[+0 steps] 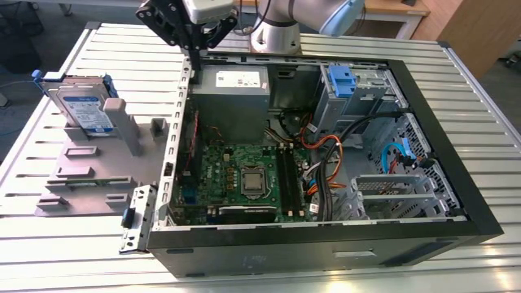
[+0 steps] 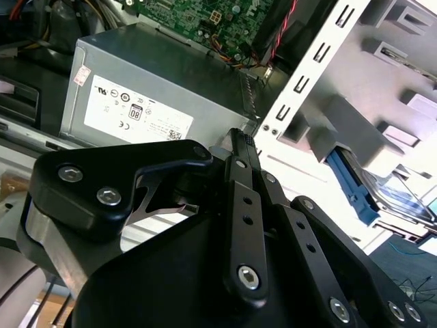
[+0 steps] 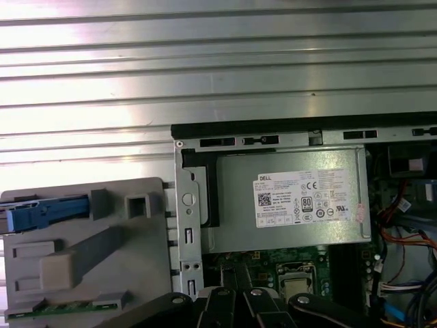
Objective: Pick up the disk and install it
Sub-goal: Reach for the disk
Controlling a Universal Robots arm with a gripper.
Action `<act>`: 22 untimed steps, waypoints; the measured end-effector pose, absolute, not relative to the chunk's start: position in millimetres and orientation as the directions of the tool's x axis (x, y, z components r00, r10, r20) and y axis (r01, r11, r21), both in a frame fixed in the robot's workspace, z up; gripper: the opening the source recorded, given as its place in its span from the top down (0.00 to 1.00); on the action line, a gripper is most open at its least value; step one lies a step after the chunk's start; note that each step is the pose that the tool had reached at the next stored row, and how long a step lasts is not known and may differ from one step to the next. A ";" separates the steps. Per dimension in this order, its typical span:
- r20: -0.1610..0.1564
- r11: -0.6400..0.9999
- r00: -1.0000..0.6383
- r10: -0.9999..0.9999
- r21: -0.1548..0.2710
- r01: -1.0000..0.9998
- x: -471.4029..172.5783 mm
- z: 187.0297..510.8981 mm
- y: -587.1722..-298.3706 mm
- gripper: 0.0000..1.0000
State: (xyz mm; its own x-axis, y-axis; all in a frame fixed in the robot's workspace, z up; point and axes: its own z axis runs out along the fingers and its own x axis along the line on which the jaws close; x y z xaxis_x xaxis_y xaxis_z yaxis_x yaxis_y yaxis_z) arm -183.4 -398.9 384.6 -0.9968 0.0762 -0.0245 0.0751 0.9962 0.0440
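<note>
On the exterior view's left, disk (image 1: 85, 110) upright.

You are looking at a table (image 1: 488, 122) made of ribbed silver metal slats. It is carrying two things directly. An open black computer case (image 1: 309, 247) is lying on its side, with the open face turned upward, and it is taking the middle of the surface and much of the exterior view's right. Toward the exterior view's left, a grey holder (image 1: 89, 183) with raised blocks and slots is resting flat on the slats. It is perhaps touching the case's wall, but you cannot be sure. The holder is carrying the disk (image 1: 85, 113), which is standing on its edge and leaning a little, at the end farther from the exterior camera.
</note>
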 end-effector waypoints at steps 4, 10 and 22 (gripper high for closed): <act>-0.024 0.996 -0.997 0.076 0.044 0.075 -184.9 384.5 -398.9 0.89; -0.025 0.996 -0.997 0.076 0.044 0.075 -187.3 384.3 -398.9 0.89; -0.024 0.996 -0.997 0.076 0.044 0.075 -192.4 383.9 -398.9 0.89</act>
State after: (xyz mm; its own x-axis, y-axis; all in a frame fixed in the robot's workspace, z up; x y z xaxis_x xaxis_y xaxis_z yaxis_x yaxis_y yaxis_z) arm -192.4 -398.9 383.9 -0.9968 0.0762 -0.0245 0.0751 0.9962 0.0440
